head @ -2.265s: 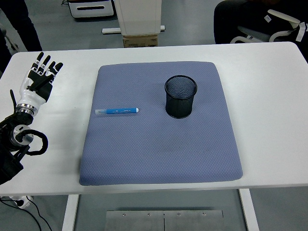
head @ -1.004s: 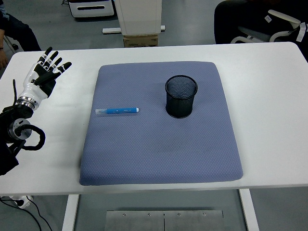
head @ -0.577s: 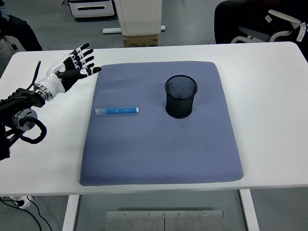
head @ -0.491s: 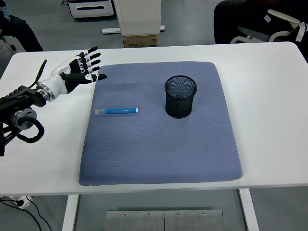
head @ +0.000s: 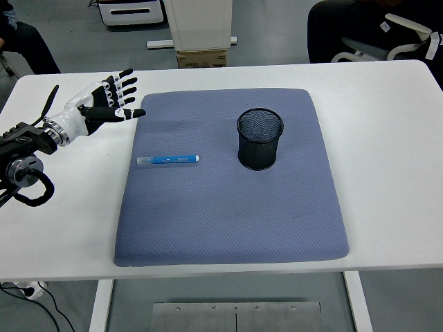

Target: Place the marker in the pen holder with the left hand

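- The left robot hand hovers at the upper left of the frame, fingers spread apart and holding nothing, just off the left edge of the grey-blue mat. It sits above and left of its target, so a reach that drops too early could land on bare tabletop or catch the mat's raised edge.
- The blue marker lies flat on the mat at centre left, pointing left to right, its pale end towards the left. It is thin and low, so fingers closing from above may pinch soft mat instead, or nudge the marker into a roll.
- A grip taken near one end would probably let the marker tilt or slip during the lift.
- The black mesh pen holder stands upright right of centre, well apart from the marker. Its mouth is narrow; a marker carried level could strike the rim, and a sideways knock might tip the light holder over.
- The right arm is out of view.
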You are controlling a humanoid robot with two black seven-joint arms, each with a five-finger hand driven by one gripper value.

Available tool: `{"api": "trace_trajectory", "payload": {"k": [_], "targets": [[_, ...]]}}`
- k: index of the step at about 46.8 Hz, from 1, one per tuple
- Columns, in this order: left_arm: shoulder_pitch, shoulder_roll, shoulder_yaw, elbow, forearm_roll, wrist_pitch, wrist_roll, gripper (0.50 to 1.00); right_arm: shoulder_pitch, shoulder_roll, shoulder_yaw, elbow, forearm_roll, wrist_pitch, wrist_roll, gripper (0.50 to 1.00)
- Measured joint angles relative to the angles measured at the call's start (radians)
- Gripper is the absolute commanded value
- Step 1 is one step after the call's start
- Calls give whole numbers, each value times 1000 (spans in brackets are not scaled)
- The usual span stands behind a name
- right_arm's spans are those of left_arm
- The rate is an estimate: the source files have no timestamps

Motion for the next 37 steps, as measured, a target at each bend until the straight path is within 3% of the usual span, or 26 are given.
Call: {"api": "trace_trajectory", "payload": {"k": [8, 18, 26, 37], "targets": [[0, -2, -8, 7, -27, 21, -7, 1000, 0, 0, 0, 0, 0, 0, 0, 1000], [38, -5, -59, 7, -259, 57, -34, 1000, 0, 0, 0, 0, 0, 0, 0, 1000], [171, -5, -325, 10, -326, 53, -79, 1000, 0, 0, 0, 0, 0, 0, 0, 1000], [245, -9, -413, 13, -288, 49, -80, 1000, 0, 0, 0, 0, 0, 0, 0, 1000]]}}
